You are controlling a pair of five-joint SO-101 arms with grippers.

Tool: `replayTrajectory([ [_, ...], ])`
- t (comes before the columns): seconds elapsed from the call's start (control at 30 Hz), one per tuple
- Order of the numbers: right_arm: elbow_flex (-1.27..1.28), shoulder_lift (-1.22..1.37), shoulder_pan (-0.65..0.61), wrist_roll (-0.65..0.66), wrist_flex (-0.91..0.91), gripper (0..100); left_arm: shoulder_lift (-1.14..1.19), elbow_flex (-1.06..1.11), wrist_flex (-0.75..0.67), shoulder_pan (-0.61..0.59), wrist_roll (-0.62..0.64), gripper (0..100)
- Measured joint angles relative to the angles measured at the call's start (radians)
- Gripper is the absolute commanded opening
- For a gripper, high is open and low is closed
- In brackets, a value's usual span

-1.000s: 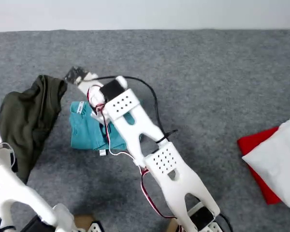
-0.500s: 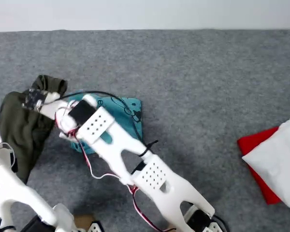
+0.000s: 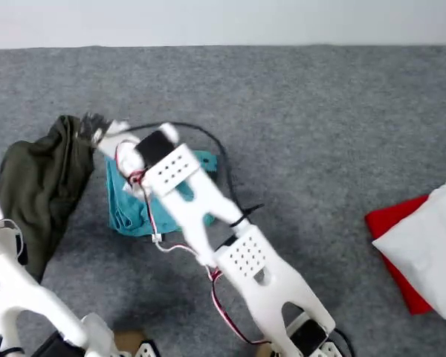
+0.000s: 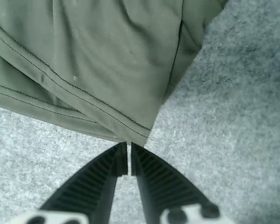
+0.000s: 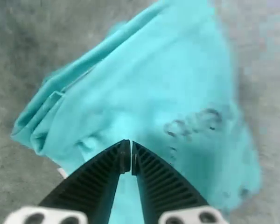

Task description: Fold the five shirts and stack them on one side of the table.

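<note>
A teal shirt (image 3: 131, 210) lies folded left of the table's middle, partly under my right arm (image 3: 208, 223). In the right wrist view my right gripper (image 5: 130, 145) is shut and hovers over the teal shirt (image 5: 144, 102); I cannot tell whether it pinches any cloth. An olive shirt (image 3: 37, 182) lies bunched at the far left. My left gripper (image 4: 129, 149) is shut, with its tips at the lower hem corner of the olive shirt (image 4: 102, 65). A red shirt (image 3: 392, 236) with a white shirt (image 3: 431, 242) on it sits at the right edge.
My left arm (image 3: 18, 294) stands at the bottom left corner beside the olive shirt. Grey carpet (image 3: 320, 134) covers the table from the middle to the back. A pale wall (image 3: 223, 22) runs along the far edge.
My right arm swung left over the olive shirt, then back to the right. The teal shirt reaches about as far to the right as a second ago. The left arm kept still.
</note>
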Motion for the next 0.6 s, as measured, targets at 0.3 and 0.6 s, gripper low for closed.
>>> replayTrajectory([
  [0.3, -0.012, 0.071, -0.212, 0.002, -0.084, 1.0, 0.0, 0.0, 0.0, 0.0, -0.002, 3],
  [0.6, -0.193, -0.109, -0.109, 0.002, 0.015, 1.1, 0.0, -0.005, 0.014, 0.044, 0.003, 3],
])
